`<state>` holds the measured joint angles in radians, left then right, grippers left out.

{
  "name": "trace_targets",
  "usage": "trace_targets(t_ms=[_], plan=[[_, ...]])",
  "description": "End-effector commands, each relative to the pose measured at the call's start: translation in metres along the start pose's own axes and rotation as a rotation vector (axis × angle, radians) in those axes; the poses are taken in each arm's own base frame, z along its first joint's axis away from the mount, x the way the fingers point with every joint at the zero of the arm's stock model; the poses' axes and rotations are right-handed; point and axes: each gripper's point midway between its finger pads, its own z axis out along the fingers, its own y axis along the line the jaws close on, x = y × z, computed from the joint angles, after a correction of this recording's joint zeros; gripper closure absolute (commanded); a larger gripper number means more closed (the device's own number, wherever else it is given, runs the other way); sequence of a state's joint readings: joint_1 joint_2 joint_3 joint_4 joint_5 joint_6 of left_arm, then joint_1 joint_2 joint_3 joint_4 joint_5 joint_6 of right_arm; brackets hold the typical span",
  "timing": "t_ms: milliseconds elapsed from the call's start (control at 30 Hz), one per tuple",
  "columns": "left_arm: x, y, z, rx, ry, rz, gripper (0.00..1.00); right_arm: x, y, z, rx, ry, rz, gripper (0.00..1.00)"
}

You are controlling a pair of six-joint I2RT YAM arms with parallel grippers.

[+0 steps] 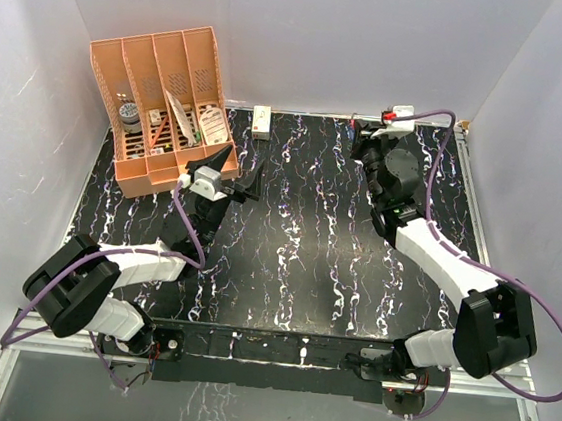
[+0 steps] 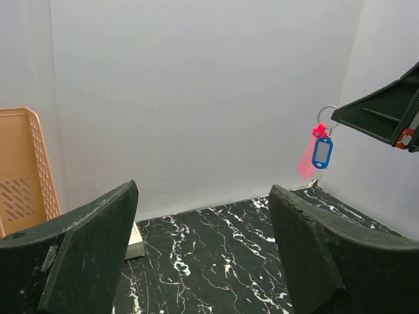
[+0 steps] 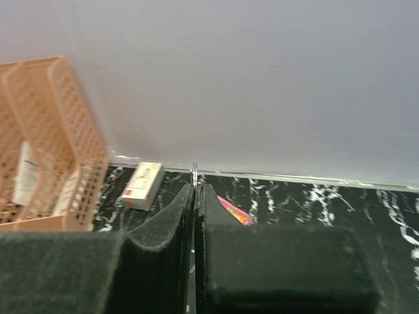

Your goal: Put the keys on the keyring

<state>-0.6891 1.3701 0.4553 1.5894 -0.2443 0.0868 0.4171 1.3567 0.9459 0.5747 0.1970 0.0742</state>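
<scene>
At the far left of the bench (image 1: 298, 242) stands the peach organiser (image 1: 161, 107). Just beside it hovers the left gripper (image 1: 240, 174). Its jaws are wide apart and hold nothing; the left wrist view shows only bare bench between its fingers (image 2: 85, 255). A small white box (image 1: 262, 121) lies against the back wall, a little further right.

The task's things are all at the right, lifted off the bench near the back right corner. The right gripper (image 3: 195, 186) has its jaws pressed together on a thin silvery ring (image 2: 327, 111), whose edge sticks up between the fingertips in the right wrist view. Below this ring hang the red-pink keyring (image 2: 306, 160) and, touching it, the blue-headed key (image 2: 322, 152).

In my judgement the task is partly done or more: the blue-headed key seems to be joined with the keyring, because both hang from the same point. I cannot find the pale silvery key as a separate piece, neither on the bench nor in the bundle, so I cannot tell whether it is left to do.

The keyring hangs with its long axis nearly upright. Its top is at the ring and its free end points down, leaning slightly to the left in the left wrist view.
</scene>
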Motion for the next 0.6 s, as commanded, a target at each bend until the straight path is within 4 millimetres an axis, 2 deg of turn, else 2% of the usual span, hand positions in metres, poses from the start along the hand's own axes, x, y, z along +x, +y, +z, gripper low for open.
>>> trace_targets(t_ms=[0,67,133,233,300,333,367,400,500,533,567], plan=[[-0.012,0.004,0.001,-0.011,-0.045,0.004,0.21,-0.030,-0.015,-0.001,0.081,-0.057,-0.061,1.00],[-0.012,0.004,0.001,-0.012,-0.044,0.005,0.21,-0.023,0.013,0.001,-0.069,-0.037,-0.024,1.00],[-0.011,0.005,0.000,-0.015,-0.043,0.007,0.21,-0.014,0.055,-0.001,-0.292,-0.002,0.046,1.00],[-0.012,0.006,-0.001,-0.020,-0.042,0.012,0.21,-0.006,0.116,-0.019,-0.642,0.045,0.155,1.00],[-0.013,0.007,-0.002,-0.024,-0.045,0.015,0.21,-0.003,0.135,-0.027,-0.765,0.059,0.215,1.00],[-0.013,0.008,-0.003,-0.027,-0.043,0.016,0.21,0.000,0.133,-0.024,-0.745,0.069,0.219,1.00],[-0.014,0.008,-0.004,-0.028,-0.045,0.018,0.21,0.005,0.123,-0.016,-0.670,0.085,0.206,1.00],[-0.015,0.009,-0.004,-0.031,-0.045,0.021,0.21,0.011,0.106,-0.006,-0.559,0.098,0.180,1.00],[-0.016,0.011,-0.005,-0.035,-0.045,0.025,0.21,0.028,0.031,0.017,-0.108,0.148,0.075,1.00],[-0.016,0.011,-0.005,-0.036,-0.046,0.026,0.21,0.029,0.016,0.017,-0.030,0.149,0.040,1.00],[-0.016,0.011,-0.005,-0.035,-0.046,0.025,0.21,0.029,0.010,0.015,-0.007,0.140,0.024,1.00]])
